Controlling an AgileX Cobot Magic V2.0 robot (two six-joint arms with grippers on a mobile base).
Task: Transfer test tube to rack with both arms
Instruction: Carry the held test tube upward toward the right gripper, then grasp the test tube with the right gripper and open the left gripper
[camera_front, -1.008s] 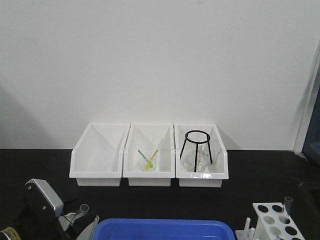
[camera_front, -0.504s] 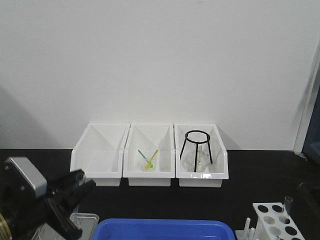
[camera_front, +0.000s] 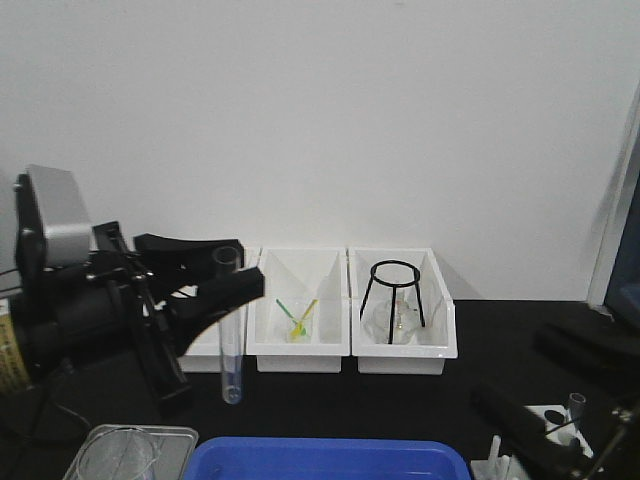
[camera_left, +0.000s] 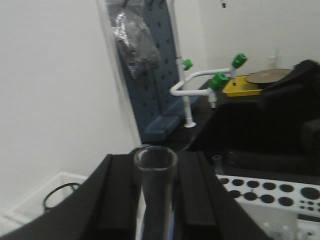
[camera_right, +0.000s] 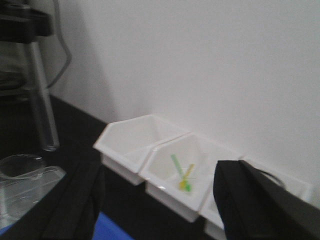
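Observation:
The clear test tube (camera_front: 232, 350) hangs upright in front of the left bin, well above the table. My left gripper (camera_front: 238, 270) is shut on it just below its open rim. In the left wrist view the test tube's rim (camera_left: 155, 159) sits between the two black fingers (camera_left: 120, 200). My right gripper (camera_front: 510, 365) stands open at the lower right, partly hiding the white rack (camera_front: 552, 412). In the right wrist view the right gripper (camera_right: 160, 172) is wide apart with nothing inside, and the test tube (camera_right: 44, 110) shows at far left. The rack (camera_left: 270, 192) also appears in the left wrist view.
Three white bins (camera_front: 300, 350) line the back wall; the right one holds a black tripod (camera_front: 393, 300) over a flask. A blue tray (camera_front: 330, 462) lies at the front. A glass beaker (camera_front: 120, 458) sits at lower left. Another small tube (camera_front: 575, 405) stands in the rack.
My left arm has risen from the lower left, carrying the test tube up and to the right until it hangs upright. My right gripper has come into view before the rack.

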